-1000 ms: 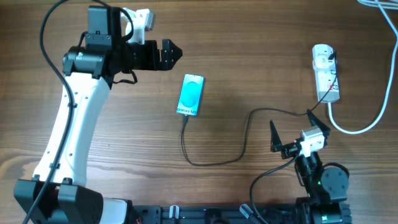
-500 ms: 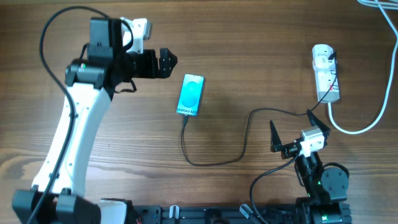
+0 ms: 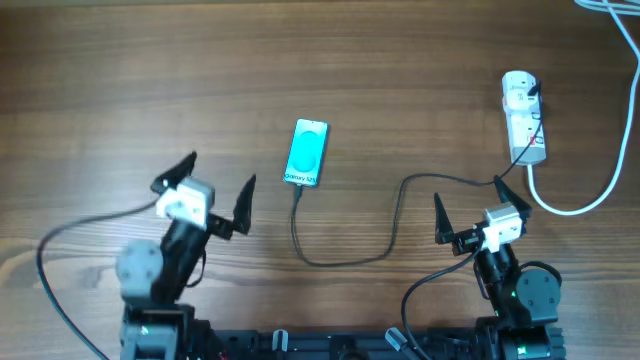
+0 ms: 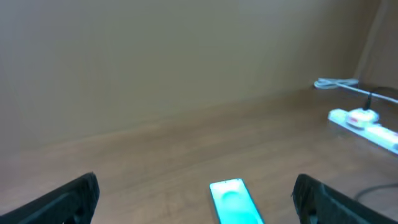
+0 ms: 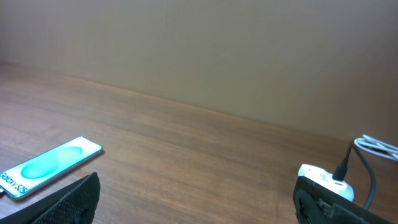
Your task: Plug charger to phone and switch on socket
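Phone (image 3: 307,152) lies mid-way across the surface (image 3: 100,60), charger (image 3: 340,262) apparently seated in its near end. Socket (image 3: 523,115), by the right edge, awaits switching: work for the right claw (image 3: 467,192). It and the left claw (image 3: 220,170) stand released, empty.

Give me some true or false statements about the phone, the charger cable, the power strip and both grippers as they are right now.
1. The phone has its screen lit teal. True.
2. The left gripper is shut on the charger cable. False: it is open, holds nothing and sits apart from the cable.
3. The charger cable runs from the power strip in a loop to the phone's near end. True.
4. The phone lies on top of the power strip. False: they lie well apart, with the strip off to the phone's right.
5. The right gripper is open. True.
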